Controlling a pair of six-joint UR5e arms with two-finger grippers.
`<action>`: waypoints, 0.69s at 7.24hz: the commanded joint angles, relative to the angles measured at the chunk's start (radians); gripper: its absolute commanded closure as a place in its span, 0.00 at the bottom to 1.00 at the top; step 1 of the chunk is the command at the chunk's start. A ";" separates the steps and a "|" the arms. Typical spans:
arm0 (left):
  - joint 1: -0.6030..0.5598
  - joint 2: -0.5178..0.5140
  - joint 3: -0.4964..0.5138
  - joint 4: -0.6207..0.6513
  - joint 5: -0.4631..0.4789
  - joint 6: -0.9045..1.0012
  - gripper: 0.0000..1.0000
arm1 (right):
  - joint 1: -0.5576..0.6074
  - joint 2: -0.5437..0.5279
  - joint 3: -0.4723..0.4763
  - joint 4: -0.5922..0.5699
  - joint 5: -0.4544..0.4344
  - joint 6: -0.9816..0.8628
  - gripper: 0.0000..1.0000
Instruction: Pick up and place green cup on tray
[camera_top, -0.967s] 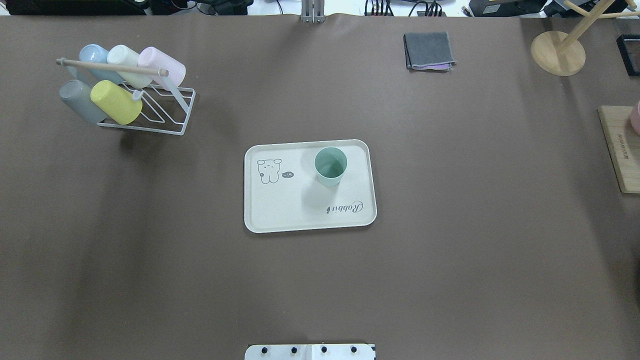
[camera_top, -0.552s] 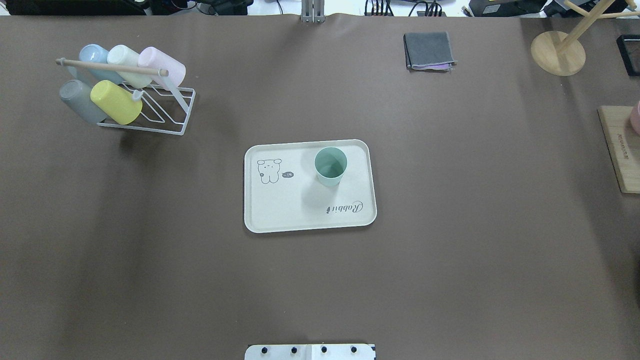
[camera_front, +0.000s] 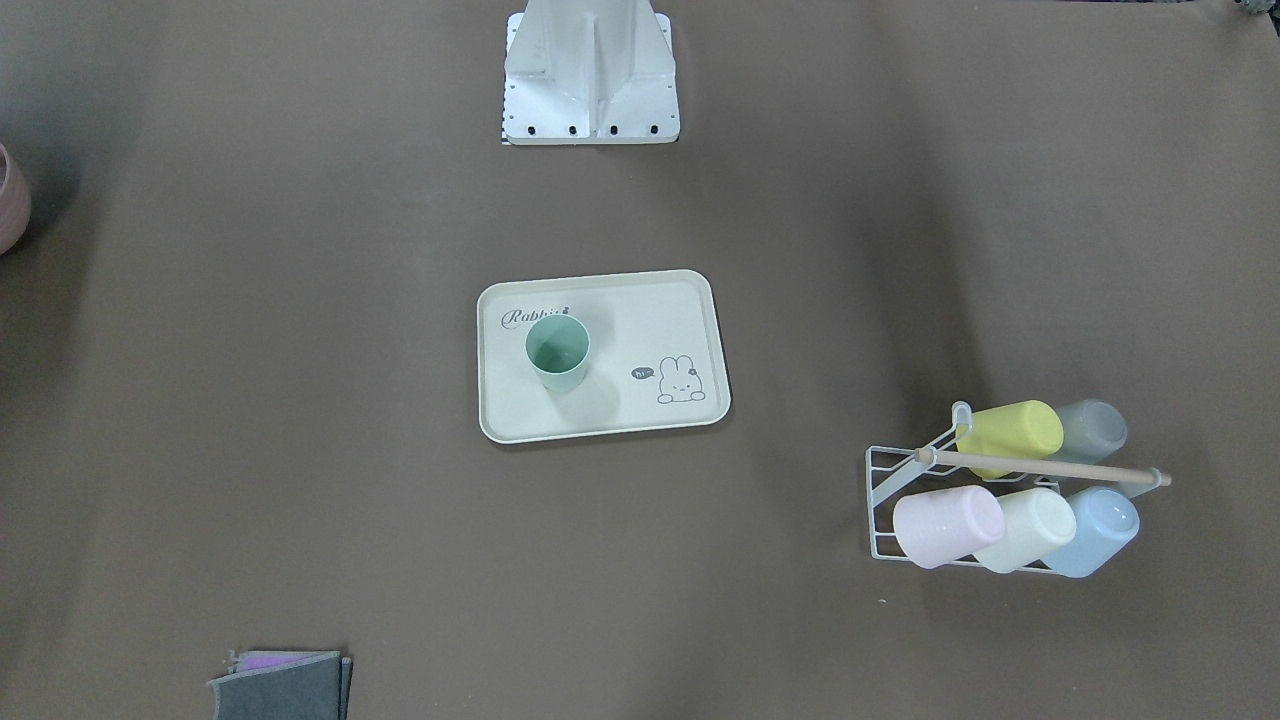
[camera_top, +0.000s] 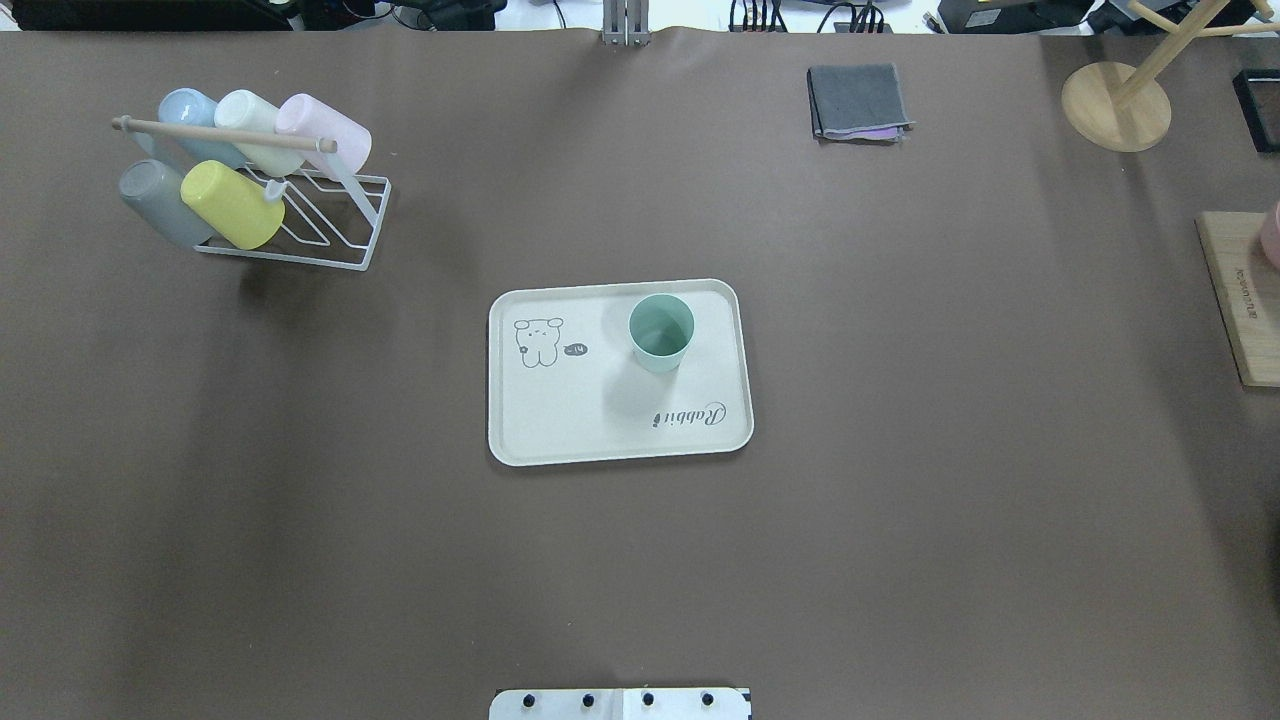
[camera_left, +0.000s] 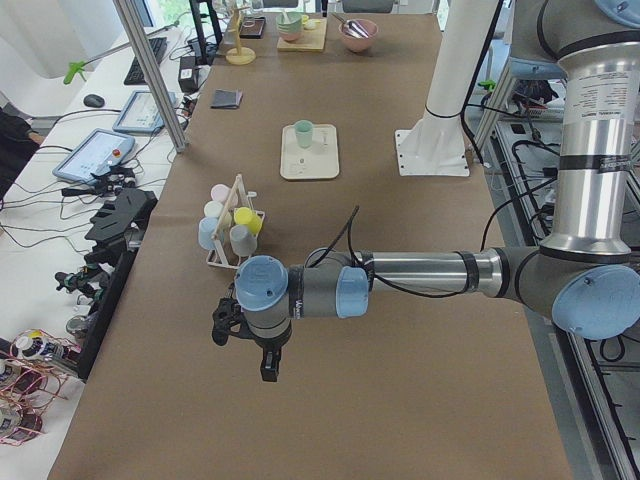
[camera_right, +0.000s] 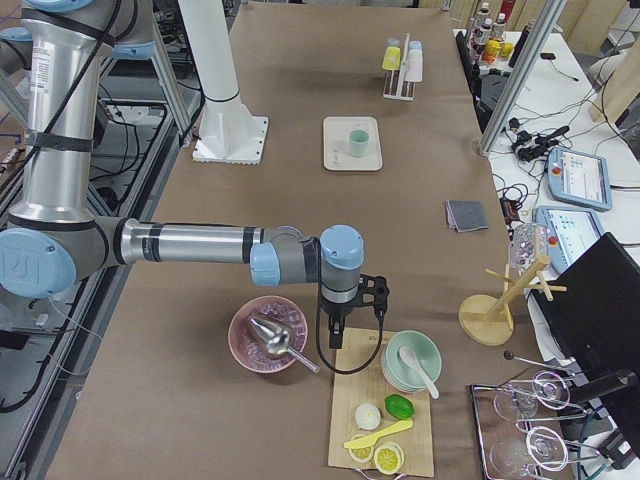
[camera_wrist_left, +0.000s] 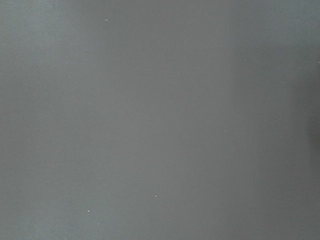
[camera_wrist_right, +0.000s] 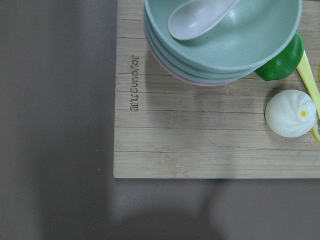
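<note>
The left end effector (camera_left: 270, 365) hangs over bare table (camera_top: 900, 500), the right end effector (camera_right: 335, 328) by a wooden board (camera_wrist_right: 200, 145); spread or pressed together, I cannot tell for either. Mid-table, the green cup (camera_top: 660, 335) stands upright on the tray (camera_top: 560, 420), toward its 1 o'clock corner. Farther, at 10 o'clock, stands a cup rack (camera_top: 225, 133).

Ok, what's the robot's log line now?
green cup: upright on tray | left arm, right arm: far from tray | task: looks done
</note>
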 joint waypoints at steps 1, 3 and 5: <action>-0.003 0.001 -0.009 0.004 -0.002 0.000 0.01 | 0.000 0.000 0.000 0.000 -0.001 0.000 0.00; -0.017 -0.010 0.002 0.005 0.000 0.000 0.01 | 0.000 0.000 0.000 0.000 0.001 0.000 0.00; -0.019 -0.013 -0.004 0.005 -0.002 0.000 0.01 | 0.000 0.000 0.000 -0.001 0.001 0.000 0.00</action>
